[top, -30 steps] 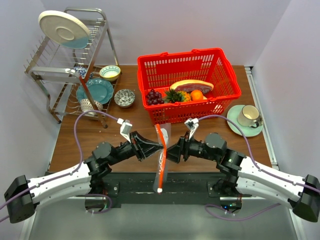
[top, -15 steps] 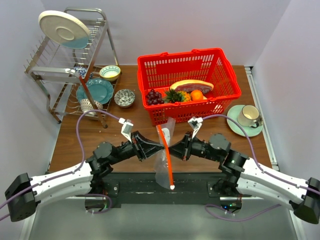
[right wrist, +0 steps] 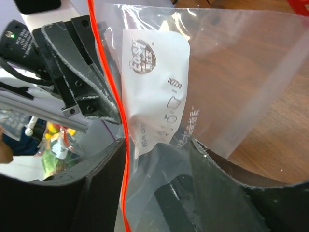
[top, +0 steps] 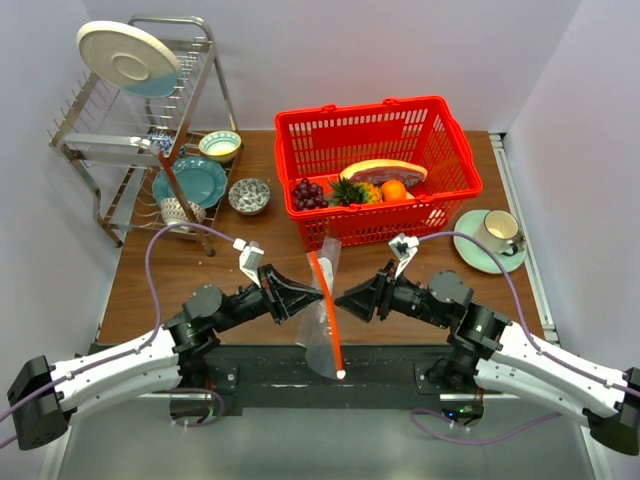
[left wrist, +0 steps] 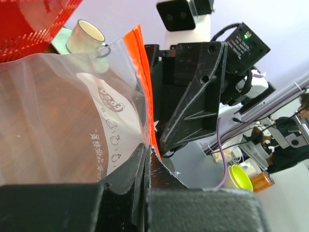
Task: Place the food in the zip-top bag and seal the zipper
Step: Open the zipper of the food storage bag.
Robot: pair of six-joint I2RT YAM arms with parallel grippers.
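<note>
The left gripper (top: pixel 318 298) is clamped shut on the bag (top: pixel 322 338), pinching its edge right at the zipper (top: pixel 335 345). In the left wrist view the two fingers meet, with the film and the red strip caught between them. The bag hangs in the air between the two grippers, above the table's (top: pixel 200 270) near edge. Its zipper runs slantwise from top to bottom, and its white label (right wrist: pixel 152 92) faces the right wrist camera.

The right gripper (top: pixel 342 300) points at the bag from the other side with its jaws apart. In its wrist view the film and the red strip pass through the gap between its fingers (right wrist: pixel 96 193). They seem not to press on the plastic, though the view is too close to be sure.

The pineapple (top: pixel 352 192) and the grapes (top: pixel 307 192) lie in the basket (top: pixel 378 110) behind the bag, and neither is in the bag.
</note>
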